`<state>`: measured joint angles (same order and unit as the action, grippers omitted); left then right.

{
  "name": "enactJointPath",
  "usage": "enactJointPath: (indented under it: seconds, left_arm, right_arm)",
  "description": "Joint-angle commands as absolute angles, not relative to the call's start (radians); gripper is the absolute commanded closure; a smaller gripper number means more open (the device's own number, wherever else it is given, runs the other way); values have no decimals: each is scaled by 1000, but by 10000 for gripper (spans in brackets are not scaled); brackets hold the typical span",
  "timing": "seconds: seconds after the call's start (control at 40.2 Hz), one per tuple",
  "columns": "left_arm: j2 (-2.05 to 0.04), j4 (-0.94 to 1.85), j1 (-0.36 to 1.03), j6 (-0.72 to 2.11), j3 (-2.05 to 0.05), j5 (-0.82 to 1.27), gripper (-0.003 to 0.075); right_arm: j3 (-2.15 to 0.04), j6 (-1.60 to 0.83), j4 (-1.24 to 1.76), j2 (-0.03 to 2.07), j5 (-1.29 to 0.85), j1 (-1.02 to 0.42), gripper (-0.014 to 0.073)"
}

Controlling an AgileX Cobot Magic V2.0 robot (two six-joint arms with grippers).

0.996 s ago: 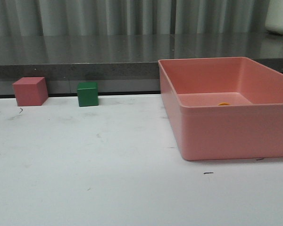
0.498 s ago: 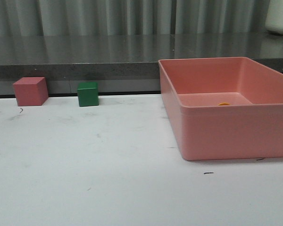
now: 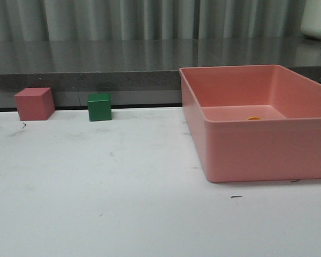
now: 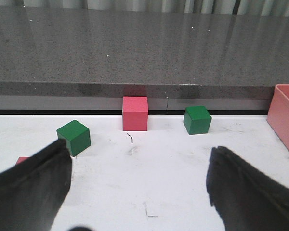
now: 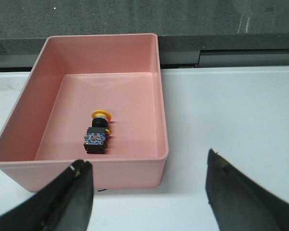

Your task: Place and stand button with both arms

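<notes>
The task seems to be at its very start: nothing is grasped yet. The button [image 5: 98,132] lies on its side on the floor of the pink tray [image 5: 160,120], near the tray's front wall, with its yellow cap pointing toward the far wall. In the front view only a small yellow part [image 3: 253,118] shows above the tray's near wall.

The right gripper [image 5: 149,192] hangs above and in front of the tray with its jaws wide apart and nothing between them. The left gripper [image 4: 139,192] is also open and empty, over the bare white surface [image 3: 123,187] in front of a pink cube [image 4: 135,113] and two green cubes [image 4: 74,137] [image 4: 197,120].

The next move is probably for the right arm to go down into the tray and close on the button's black base. This calls for care, because the front wall is close to the button and a finger could hit the rim. To the sides of the button the tray floor is free.

For standing the button, the surface between the tray and the cubes offers wide open room. The cubes stay near the back edge, well apart from it.
</notes>
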<state>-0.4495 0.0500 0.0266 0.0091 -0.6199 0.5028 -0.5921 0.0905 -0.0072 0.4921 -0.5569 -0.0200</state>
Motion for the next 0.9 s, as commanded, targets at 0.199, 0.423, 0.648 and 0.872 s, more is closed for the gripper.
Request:
enactJointPath:
  seconds: [0.199,0.423,0.648,0.872]
  left_arm:
    - [-462,59,33,9,-647,429,158]
    - [-462,59,33,9,-647,429,158]
    - [-462,59,33,9,-647,429,158]
    - [-462,59,33,9,-647,429,158]
  right_arm:
    - [-630,81,-16,505,-490,-17,74]
    - [-649,81,0,558,-510,-17,-28]
    - [-751,80,39,708,-617,-17,-28]
    - [-874,-10,91,890,-679,-42,-29]
